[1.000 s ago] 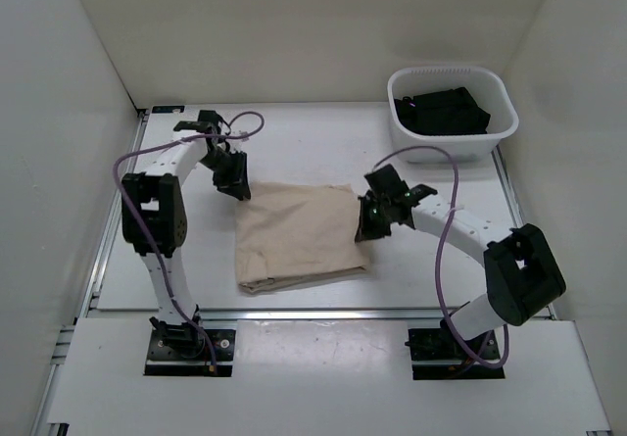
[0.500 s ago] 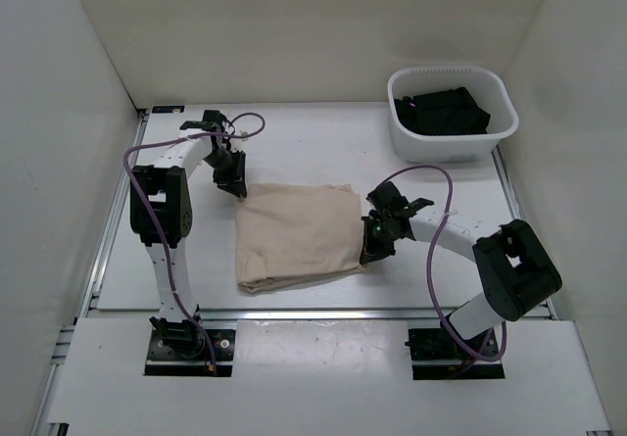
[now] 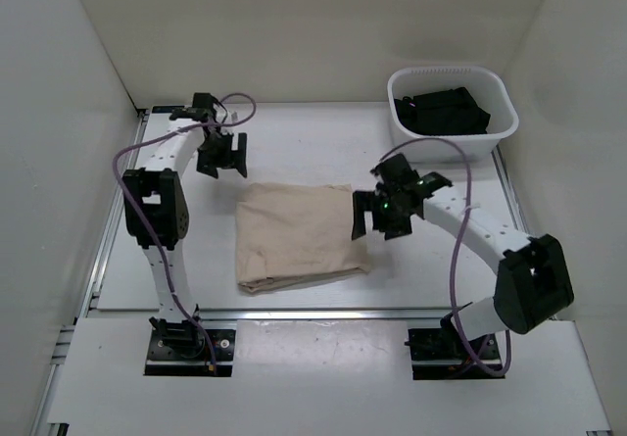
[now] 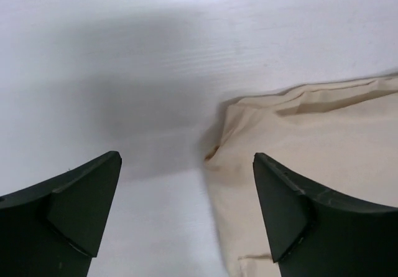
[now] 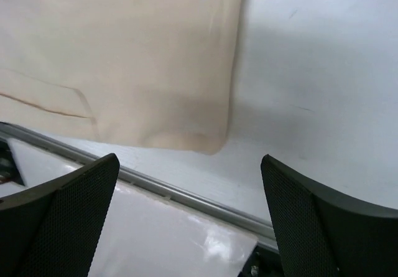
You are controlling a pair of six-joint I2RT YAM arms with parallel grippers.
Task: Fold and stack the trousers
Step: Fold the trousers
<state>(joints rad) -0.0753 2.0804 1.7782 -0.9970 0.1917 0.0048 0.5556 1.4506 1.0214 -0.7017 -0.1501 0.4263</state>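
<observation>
1. The left gripper (image 3: pixel 221 166), black and two-fingered, is above the white tabletop (image 3: pixel 313 137), just past the far left corner of the cloth. Its fingers (image 4: pixel 74 208) are spread wide and nothing is between them. The left wrist view shows bare table under the left finger and the cloth's corner under the right one. A shadow lies on the table beyond.

2. The light beige soft cotton trousers (image 3: pixel 299 235) lie flat at the middle of the table, between the two grippers. They are folded into a roughly rectangular bundle. Layered edges show along the near left side and the surface is lightly creased. Neither gripper holds them.

3. The right gripper (image 3: pixel 376 224), also black, is over the right edge of the bundle. Its fingers (image 5: pixel 62 221) are wide apart and carry nothing. The right wrist view shows the near right corner of the cloth below, lying on the table. Just beyond that corner a metal rail (image 5: pixel 186 197) runs along the table's near edge.

4. A white plastic basket (image 3: pixel 443 148) with rounded corners stands at the far right corner of the table, well apart from the trousers. It contains dark folded cloth (image 3: pixel 446 111).
</observation>
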